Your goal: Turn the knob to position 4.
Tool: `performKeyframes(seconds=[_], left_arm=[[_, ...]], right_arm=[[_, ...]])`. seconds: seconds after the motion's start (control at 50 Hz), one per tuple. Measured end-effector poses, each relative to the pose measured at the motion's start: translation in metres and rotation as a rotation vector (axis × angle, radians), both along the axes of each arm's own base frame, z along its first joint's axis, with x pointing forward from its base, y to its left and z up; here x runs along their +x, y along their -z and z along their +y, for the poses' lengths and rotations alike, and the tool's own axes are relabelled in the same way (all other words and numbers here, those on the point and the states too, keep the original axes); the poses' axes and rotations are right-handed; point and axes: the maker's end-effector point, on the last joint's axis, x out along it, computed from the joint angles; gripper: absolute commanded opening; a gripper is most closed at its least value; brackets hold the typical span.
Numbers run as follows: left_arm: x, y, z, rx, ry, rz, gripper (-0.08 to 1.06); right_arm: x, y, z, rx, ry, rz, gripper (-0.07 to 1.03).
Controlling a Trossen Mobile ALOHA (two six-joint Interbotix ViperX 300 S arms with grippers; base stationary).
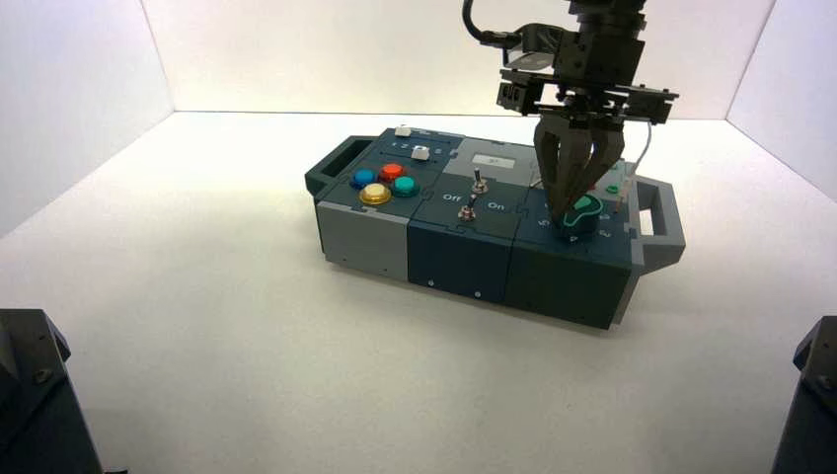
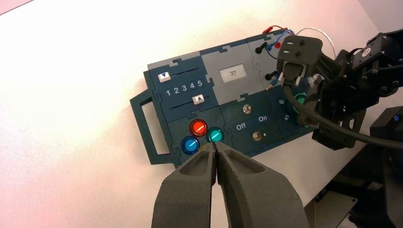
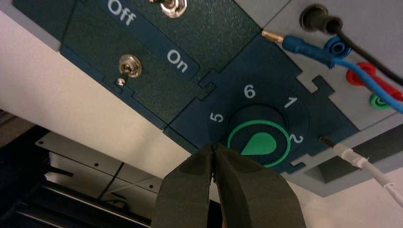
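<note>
The knob (image 3: 260, 142), dark green with a bright green teardrop top, sits at the right end of the box (image 1: 464, 247). My right gripper (image 3: 214, 146) is shut and empty, its tips at the knob's rim just past the numeral 5 (image 3: 216, 117). The teardrop's tip points toward my fingertips. Numerals 6, 1 and 2 show around the knob; the 4 is hidden behind my fingers. In the high view the right gripper (image 1: 572, 219) reaches down onto the knob (image 1: 586, 209). My left gripper (image 2: 215, 145) is shut and empty, held high off the box on the button side.
Two metal toggle switches (image 3: 129, 66) marked Off and On stand beside the knob. Red, blue, teal and yellow buttons (image 1: 385, 183), two sliders (image 2: 183, 88) and a small display (image 2: 233, 73) lie further left. Wires and plugs (image 3: 309, 47) and a white cable (image 3: 361, 164) crowd the knob's far side.
</note>
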Motion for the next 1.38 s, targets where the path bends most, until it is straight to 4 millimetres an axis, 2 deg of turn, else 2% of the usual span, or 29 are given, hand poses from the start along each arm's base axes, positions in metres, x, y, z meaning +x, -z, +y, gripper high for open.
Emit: performKeyframes(seconds=[0.54,0.76,0.9,1.02,1.18,1.38], left_arm=[[0.0,0.0,0.0,-0.001,0.0,0.001,-0.01],[0.0,0.0,0.0,-0.002,-0.002,0.001,-0.01],[0.0,0.0,0.0,-0.002,-0.002,0.001,-0.01],[0.0,0.0,0.0,-0.001,-0.002,0.003,-0.01],[-0.003,0.004,-0.002,0.0,0.006,0.009,-0.01],[-0.004,0.004,-0.004,0.0,0.011,0.01,-0.01]], right_arm=[[-0.002,0.001,-0.001,-0.002,-0.003,0.004,-0.02],[-0.001,-0.004,0.012,0.01,-0.042,-0.013,-0.02],[0.008,-0.013,0.026,0.034,-0.062,-0.048,-0.02],[0.023,-0.026,0.037,0.066,-0.063,-0.105,-0.02],[0.037,-0.041,0.046,0.094,-0.064,-0.158,-0.02],[0.04,-0.045,0.047,0.097,-0.067,-0.165,-0.02]])
